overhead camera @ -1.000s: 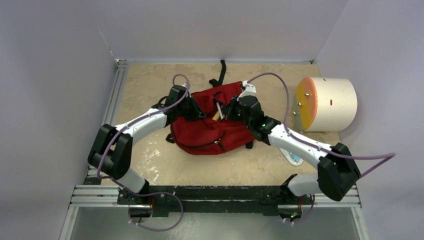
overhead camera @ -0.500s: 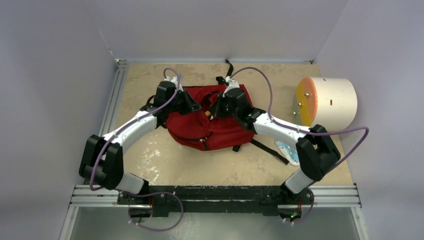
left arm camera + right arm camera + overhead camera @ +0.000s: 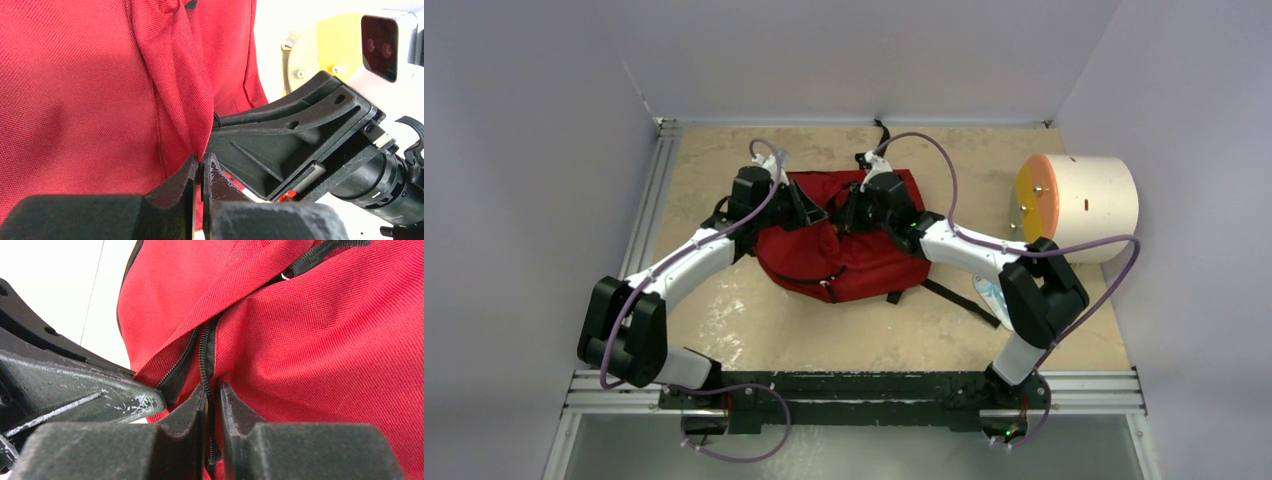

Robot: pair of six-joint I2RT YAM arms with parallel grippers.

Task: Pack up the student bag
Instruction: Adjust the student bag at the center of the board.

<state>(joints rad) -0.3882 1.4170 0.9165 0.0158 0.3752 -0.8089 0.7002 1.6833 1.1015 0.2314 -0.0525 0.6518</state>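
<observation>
The student bag (image 3: 854,262), dark red with black zippers, lies mid-table with its opening facing up. My left gripper (image 3: 820,217) is shut on a fold of its red fabric (image 3: 75,90), which is pinched between the jaws of the left gripper (image 3: 201,162). My right gripper (image 3: 845,217) meets it from the right at the same edge. In the right wrist view, the right gripper (image 3: 212,390) has its jaws slightly apart, with the bag's black zipper edge (image 3: 202,350) lying loose in the gap. What is inside the bag is hidden.
A cream cylinder (image 3: 1079,207) with an orange-yellow face lies at the far right. A pale blue and white packet (image 3: 991,296) lies under the right arm beside a black strap (image 3: 959,302). Grey walls close in the left, far and right sides.
The left gripper has risen and the right has moved left and down, and the bag has barely shifted. The right jaws have parted a little; the left stays shut.
</observation>
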